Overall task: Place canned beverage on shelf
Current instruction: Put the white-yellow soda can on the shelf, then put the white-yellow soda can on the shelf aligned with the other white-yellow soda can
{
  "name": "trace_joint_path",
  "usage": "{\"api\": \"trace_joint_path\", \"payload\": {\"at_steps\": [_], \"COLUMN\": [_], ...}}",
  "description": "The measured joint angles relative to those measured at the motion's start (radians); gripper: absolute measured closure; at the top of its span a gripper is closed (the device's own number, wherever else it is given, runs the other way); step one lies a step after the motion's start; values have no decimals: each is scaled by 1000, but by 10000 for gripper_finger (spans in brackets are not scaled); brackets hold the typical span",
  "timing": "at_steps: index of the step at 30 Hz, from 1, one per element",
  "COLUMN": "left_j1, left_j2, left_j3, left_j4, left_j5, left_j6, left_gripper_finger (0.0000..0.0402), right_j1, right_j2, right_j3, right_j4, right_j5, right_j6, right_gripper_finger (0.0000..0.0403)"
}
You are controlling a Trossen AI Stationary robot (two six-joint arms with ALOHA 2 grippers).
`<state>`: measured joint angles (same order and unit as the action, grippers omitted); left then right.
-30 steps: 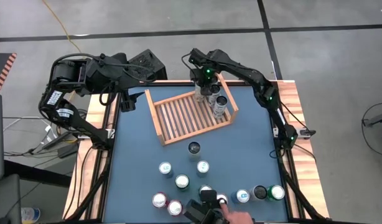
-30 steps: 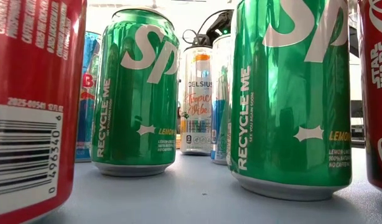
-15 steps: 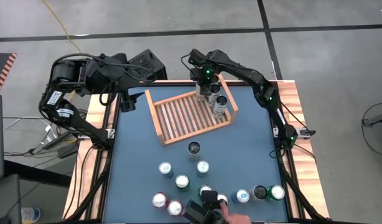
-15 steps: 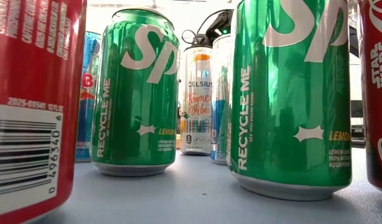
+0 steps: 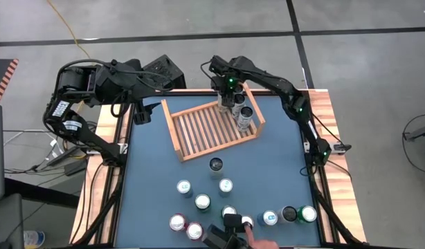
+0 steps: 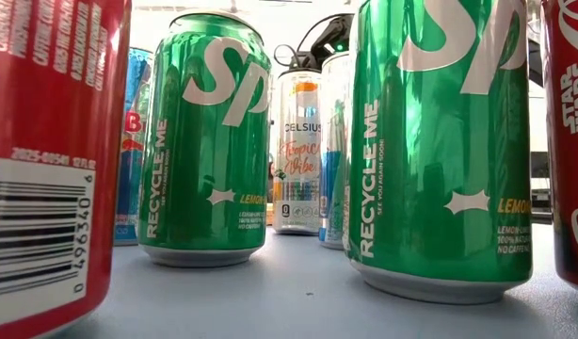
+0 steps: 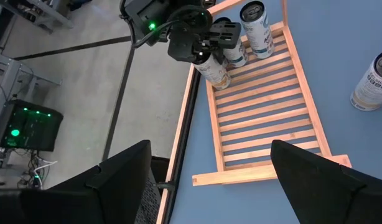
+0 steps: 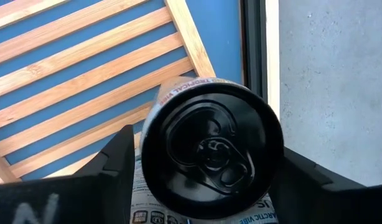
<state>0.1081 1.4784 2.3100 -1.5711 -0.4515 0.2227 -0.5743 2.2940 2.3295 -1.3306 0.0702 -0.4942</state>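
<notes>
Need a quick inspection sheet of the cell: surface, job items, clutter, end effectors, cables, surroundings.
Surface: blue table top, wooden side strips.
Job's things: wooden shelf at the far side, three cans in its right corner; loose cans on the near half.
Clutter: nothing seen.
End effectors: right end effector over the shelf's corner, fingers either side of a black-topped can standing on the slats; left end effector open, above the table's far-left corner.
Cables: yellow cable on the floor.
Surroundings: concrete floor; a person's hand at the near edge.
</notes>
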Motion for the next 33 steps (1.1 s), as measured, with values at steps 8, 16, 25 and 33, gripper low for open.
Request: {"api": "trace_joint_path", "payload": {"at_steps": [8, 16, 25, 33], "left_j1": [0, 0, 0, 0], "left_j2": [0, 0, 0, 0], "left_j3": [0, 0, 0, 0], "left_j4": [0, 0, 0, 0], "left_j5": [0, 0, 28, 84], "left_j6": [-1, 0, 29, 47], "left_gripper_finger": [83, 83, 83, 83], "right_j1": [0, 5, 75, 341], "right_j2": [-8, -58, -279, -432], "right_j3": [24, 25, 24, 26], "right_j4": [6, -27, -180, -189], "right_j5": [-1, -16, -87, -126], "right_j6": [-10, -29, 102, 313], "right_gripper_finger": [147, 147, 147, 147]}}
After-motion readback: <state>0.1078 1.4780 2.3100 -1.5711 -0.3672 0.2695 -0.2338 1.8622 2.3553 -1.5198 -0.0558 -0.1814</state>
